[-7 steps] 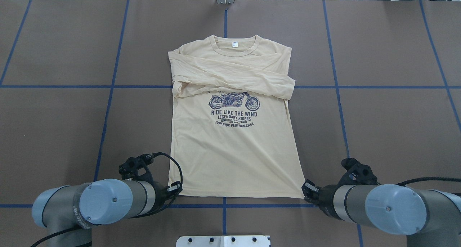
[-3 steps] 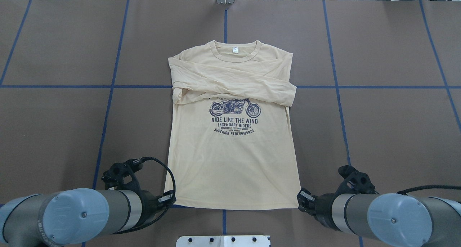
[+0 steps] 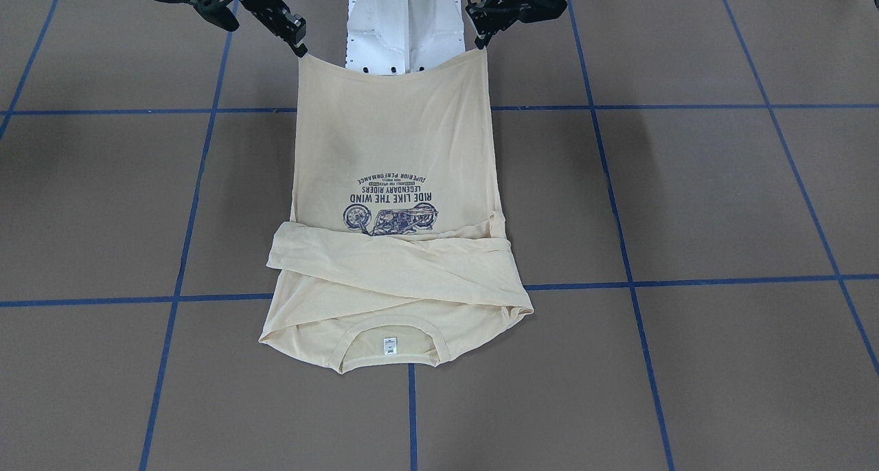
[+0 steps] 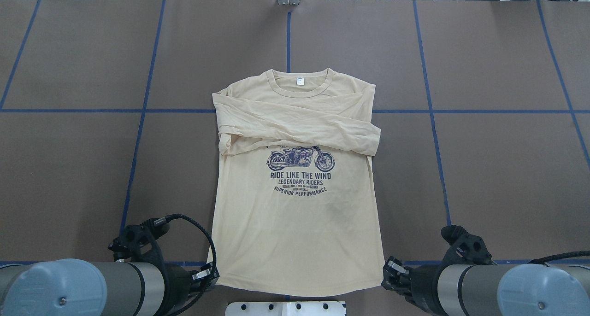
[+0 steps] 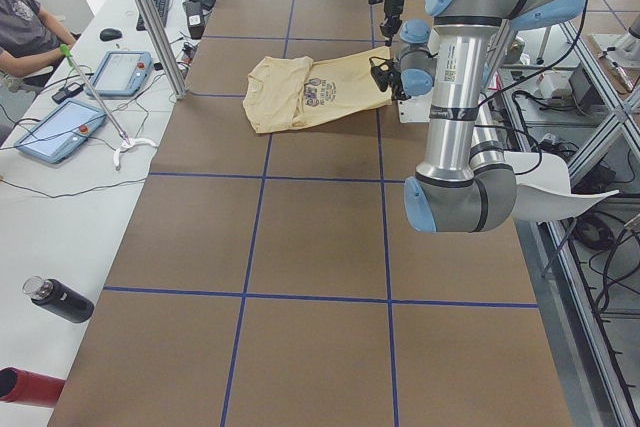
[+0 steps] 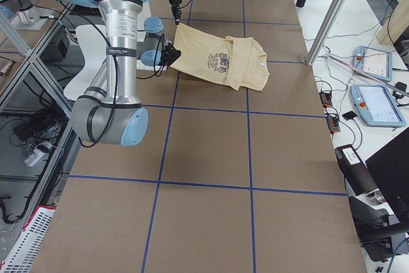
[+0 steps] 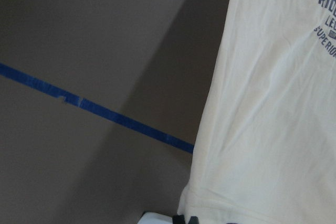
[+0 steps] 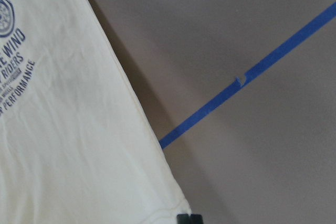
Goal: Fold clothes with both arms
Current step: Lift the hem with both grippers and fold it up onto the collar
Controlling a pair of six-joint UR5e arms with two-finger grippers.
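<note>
At the middle of the table, nearer the robot, the cream T-shirt (image 4: 295, 233) lies print-up, its collar pointing away from the robot and both sleeves (image 4: 295, 122) folded across the chest above the navy motorcycle print (image 4: 299, 168). The collar end rests flat, while the hem is raised off the surface and stretched between the two arms. The left gripper (image 4: 209, 274) is clenched on the hem's left corner and the right gripper (image 4: 389, 272) on its right corner, with the white pedestal (image 3: 405, 18) behind them. The table (image 4: 507, 168) has a brown covering marked into squares by blue tape (image 4: 69, 110). Beyond its far edge, a white bench (image 5: 40, 237) holds tablet-like pendants (image 5: 60, 132), cables and a dark bottle (image 5: 58, 300), and a person (image 5: 20, 32) sits there.
</note>
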